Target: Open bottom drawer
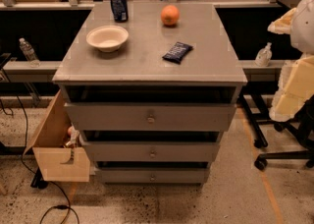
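Three grey drawer fronts are stacked in the cabinet (147, 61) in front of you. The bottom drawer (122, 175) is the lowest and narrowest one, right at floor level, with its small round knob (152, 177) at the centre. A dark gap runs above its front panel, under the mid drawer (122, 152). The top drawer (108, 116) is the widest. You can't tell from this angle how far out any of them sits.

Your gripper (289, 95) sits in the pale arm mass at the right edge of the view, off the cabinet's right side and well apart from the bottom drawer. It is touching nothing of the cabinet. It's spread wide open.

On the cabinet top:
- soda can (118, 5), upright, back left
- orange (170, 15), back centre
- white bowl (107, 38), front of the can
- dark snack packet (177, 52), lying flat, right of the bowl

A cardboard box (56, 144) leans at the cabinet's left side, next to the lower drawers. A water bottle (28, 51) stands on the ledge to the left and a pump bottle (263, 55) on the ledge to the right. Chair castors (260, 161) are on the floor at right, near the arm. A black cable (59, 208) trails across the floor at lower left.
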Available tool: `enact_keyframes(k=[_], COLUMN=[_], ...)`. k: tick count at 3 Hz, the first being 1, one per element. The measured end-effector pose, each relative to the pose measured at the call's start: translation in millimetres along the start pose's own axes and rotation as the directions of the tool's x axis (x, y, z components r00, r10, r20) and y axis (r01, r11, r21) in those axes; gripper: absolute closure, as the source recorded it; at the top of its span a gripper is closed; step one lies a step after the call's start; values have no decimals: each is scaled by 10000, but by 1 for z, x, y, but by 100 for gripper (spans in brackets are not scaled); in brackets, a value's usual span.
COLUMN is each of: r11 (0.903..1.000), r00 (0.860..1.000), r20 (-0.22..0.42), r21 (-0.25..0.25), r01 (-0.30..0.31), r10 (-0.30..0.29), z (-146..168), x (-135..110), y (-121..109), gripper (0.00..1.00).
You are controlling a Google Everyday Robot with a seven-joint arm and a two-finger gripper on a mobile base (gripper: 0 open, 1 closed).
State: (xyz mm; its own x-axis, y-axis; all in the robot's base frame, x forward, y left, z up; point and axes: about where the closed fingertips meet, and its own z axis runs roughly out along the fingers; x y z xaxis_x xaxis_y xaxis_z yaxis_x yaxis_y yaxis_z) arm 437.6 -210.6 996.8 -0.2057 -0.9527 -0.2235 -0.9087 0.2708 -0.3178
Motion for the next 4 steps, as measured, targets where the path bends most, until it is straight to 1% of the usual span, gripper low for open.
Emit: enact_keyframes(k=[1,2,3,4], r11=[10000,9997,9963,9914], r00=[10000,9987,9894,9679], r20=[43,505,1422,2330], r21=[27,-250,-844,-1105], r01=[-18,22,-167,-694], r10=[18,-9,286,938], z=[0,30,88,139], x=[0,5,10,12], y=[0,9,28,45], gripper=[0,0,0,0])
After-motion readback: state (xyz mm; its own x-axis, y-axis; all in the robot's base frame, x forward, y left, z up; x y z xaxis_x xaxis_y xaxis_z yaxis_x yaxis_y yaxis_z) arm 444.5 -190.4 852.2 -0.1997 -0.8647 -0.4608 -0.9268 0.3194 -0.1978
